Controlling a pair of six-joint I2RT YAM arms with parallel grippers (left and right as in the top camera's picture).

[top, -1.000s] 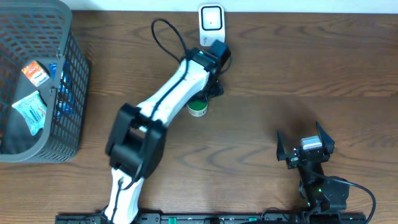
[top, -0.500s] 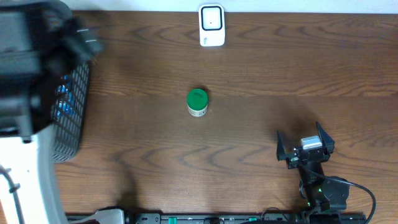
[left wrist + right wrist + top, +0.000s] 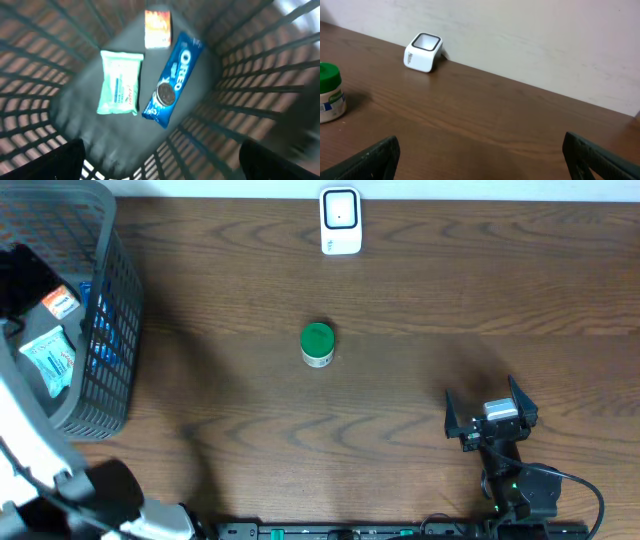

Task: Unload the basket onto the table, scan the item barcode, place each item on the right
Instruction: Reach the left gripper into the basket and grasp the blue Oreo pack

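The little jar with the green lid (image 3: pixel 317 345) sits upright pretty much dead centre of the overhead frame, out on its own on the brown desk (image 3: pixel 450 300). The white scanner (image 3: pixel 340 221) is straight above it at the top edge of the frame, well apart from it.

The right claw (image 3: pixel 484 408) is parked in the lower right, spread wide and holding nothing. Its wrist view catches the jar at the left edge and the scanner in the upper left.

The left claw (image 3: pixel 160 162) hangs over the grey basket (image 3: pixel 110 330) in the upper left corner, also wide and empty. It looks straight down at a blue Oreo pack (image 3: pixel 172 80), a mint-green wipes packet (image 3: pixel 120 82) just beside it, and a small orange box (image 3: pixel 157 29) above those two. That view's a bit blurry, fyi.
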